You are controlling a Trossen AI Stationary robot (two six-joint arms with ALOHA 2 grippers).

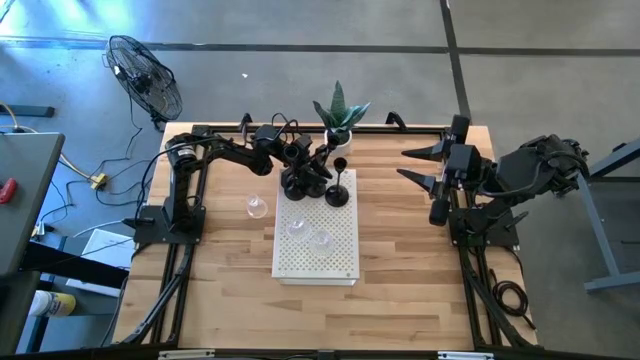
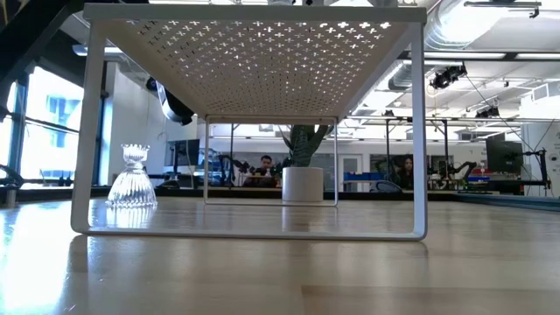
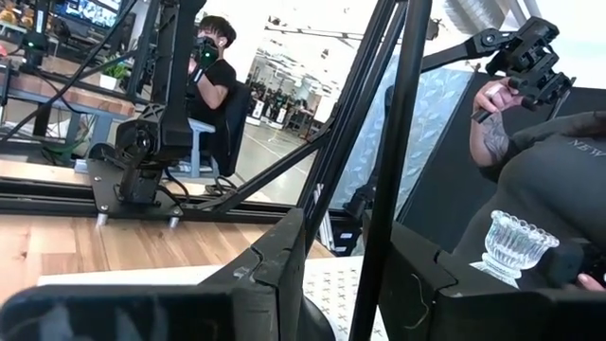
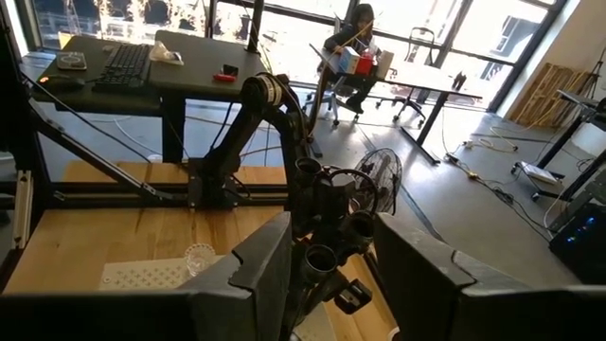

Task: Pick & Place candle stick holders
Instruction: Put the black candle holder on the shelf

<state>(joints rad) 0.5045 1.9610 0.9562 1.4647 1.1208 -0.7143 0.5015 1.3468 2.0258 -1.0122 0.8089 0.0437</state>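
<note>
Your left gripper [image 1: 300, 172] is part open around a black holder's [image 1: 294, 184] stem at the white rack's [image 1: 316, 262] far edge, right gripper [image 1: 420, 166] parked with jaws apart, so you're holding nothing; next, draw back clear of the neighbouring black holder [image 1: 338, 190] without knocking it.

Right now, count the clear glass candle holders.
3. One glass holder stands on the bare table left of the white rack; two sit on top of the rack. None seems hidden.

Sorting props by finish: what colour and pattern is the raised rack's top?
White, perforated with rows of small holes; the rack shows this best in the high view.
</note>
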